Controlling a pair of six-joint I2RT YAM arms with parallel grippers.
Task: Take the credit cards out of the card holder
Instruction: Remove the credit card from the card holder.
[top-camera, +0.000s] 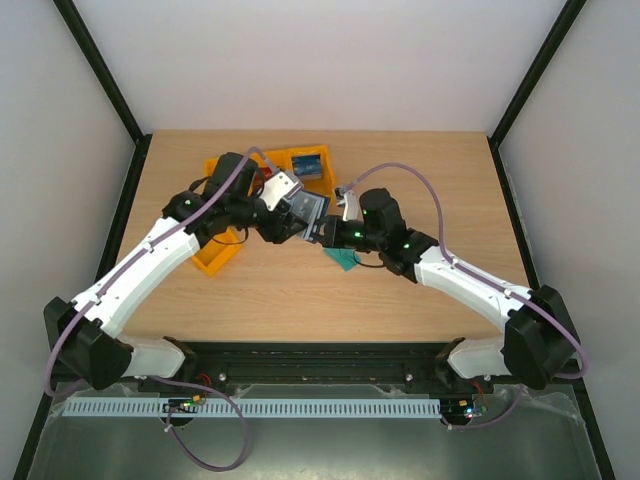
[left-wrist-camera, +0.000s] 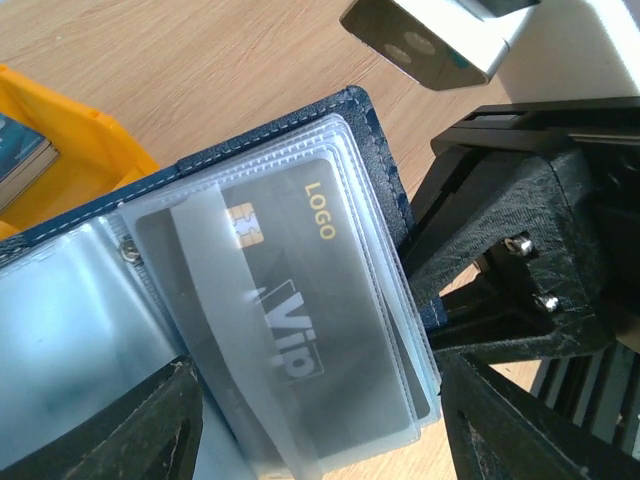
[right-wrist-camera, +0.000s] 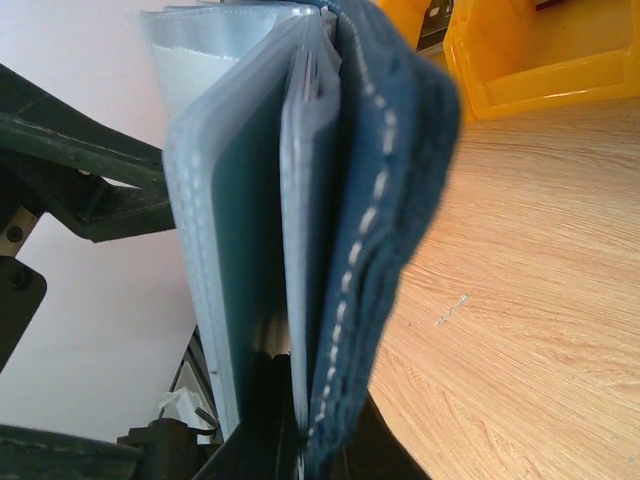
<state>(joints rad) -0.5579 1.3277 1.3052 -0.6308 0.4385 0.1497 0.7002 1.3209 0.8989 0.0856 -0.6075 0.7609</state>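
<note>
Wooden table (top-camera: 300, 300), orange bin (top-camera: 215, 262) at left; second orange bin (top-camera: 297, 152) further back, teal-green card (top-camera: 343, 260) flat near middle

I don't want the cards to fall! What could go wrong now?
The right gripper seems to pinch the card holder by just one edge, so it might slip and drop to the table. The grey card sits fully inside a clear sleeve, so pulling it could tug the whole holder loose instead.

credit card (left-wrist-camera: 290, 330) in card holder (left-wrist-camera: 380, 170), bin (top-camera: 285, 155) behind
</note>
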